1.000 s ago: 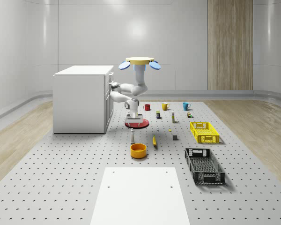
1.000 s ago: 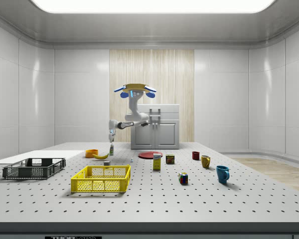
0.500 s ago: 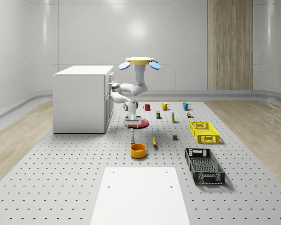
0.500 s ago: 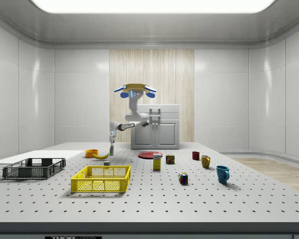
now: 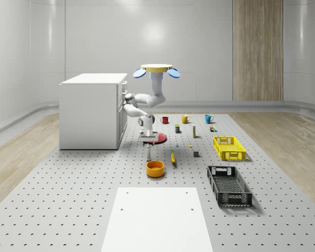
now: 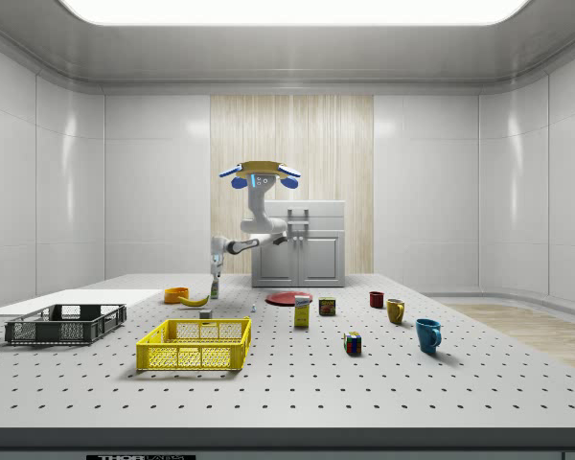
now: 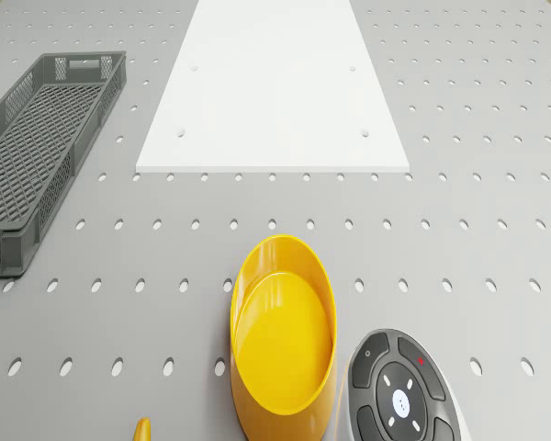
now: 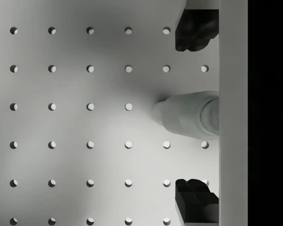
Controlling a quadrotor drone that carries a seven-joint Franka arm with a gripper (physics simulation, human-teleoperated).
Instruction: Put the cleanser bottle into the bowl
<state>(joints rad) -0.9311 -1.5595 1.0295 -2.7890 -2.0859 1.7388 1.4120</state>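
white-walled room, pegboard desk (image 5: 68, 210): my drone (image 5: 157, 69) hovers beside the cabinet (image 5: 92, 110), pincer (image 8: 196, 113) spread above the upright cleanser bottle (image 8: 186, 115), which stands just behind the orange bowl (image 7: 283, 335), so grasp, lift and drop remain.
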